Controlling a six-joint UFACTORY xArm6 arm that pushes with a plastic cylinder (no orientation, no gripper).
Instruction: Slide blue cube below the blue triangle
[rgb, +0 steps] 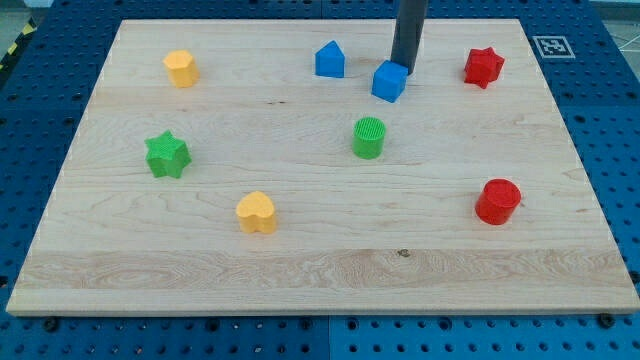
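Observation:
The blue cube lies near the view's top, right of centre. The blue triangle is to its left and slightly higher, with a small gap between them. My tip comes down from the view's top and stands against the cube's upper right side, touching or almost touching it.
The wooden board carries a green cylinder just below the cube, a red star at the upper right, a red cylinder at the right, a yellow heart, a green star and a yellow block.

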